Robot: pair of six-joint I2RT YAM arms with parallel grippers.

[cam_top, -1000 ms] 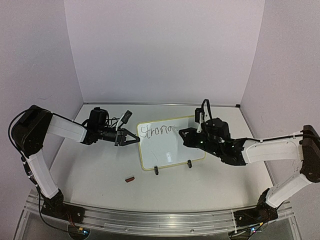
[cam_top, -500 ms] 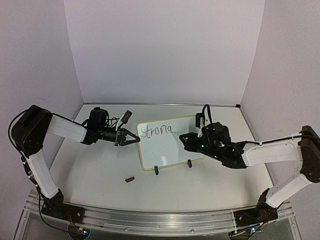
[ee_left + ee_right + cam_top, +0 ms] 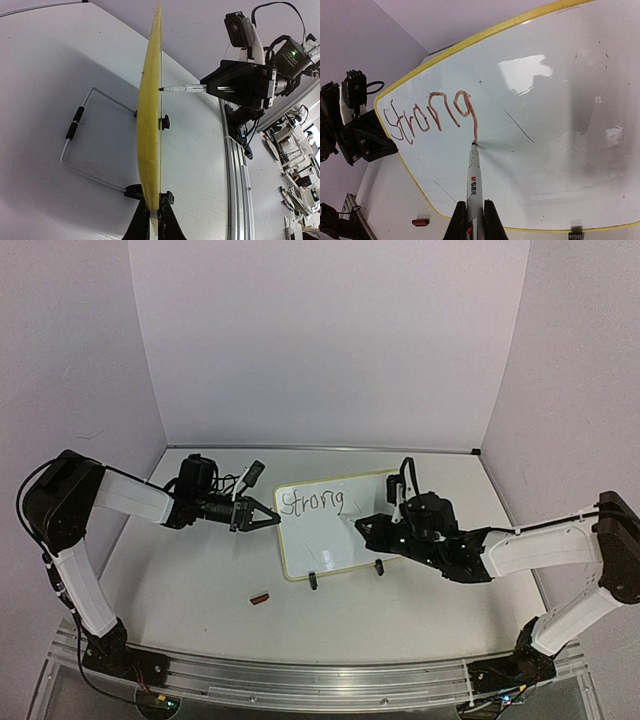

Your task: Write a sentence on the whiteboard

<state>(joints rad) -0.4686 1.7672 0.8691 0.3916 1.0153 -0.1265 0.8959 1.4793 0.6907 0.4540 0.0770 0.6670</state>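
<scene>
The whiteboard (image 3: 335, 540) stands tilted on its wire stand mid-table. My left gripper (image 3: 272, 521) is shut on its left edge; in the left wrist view the board's yellow edge (image 3: 150, 125) runs up from between the closed fingers (image 3: 155, 220). The sentence (image 3: 312, 503) reads only "Strong" (image 3: 430, 115), in reddish strokes. My right gripper (image 3: 365, 525) is shut on a white marker (image 3: 474, 180), whose tip touches the board at the foot of the "g" tail. The marker (image 3: 182, 89) meets the board face squarely.
A small red marker cap (image 3: 260, 597) lies on the table in front of the board, also visible as the cap (image 3: 420, 221) below the board's lower edge. Two black clips (image 3: 313, 581) hold the board's bottom edge. The wire stand (image 3: 90, 135) props it from behind.
The last letter grew from a partial loop into a full "g". The right gripper and marker shifted slightly down and left along its tail. The left arm held still.
</scene>
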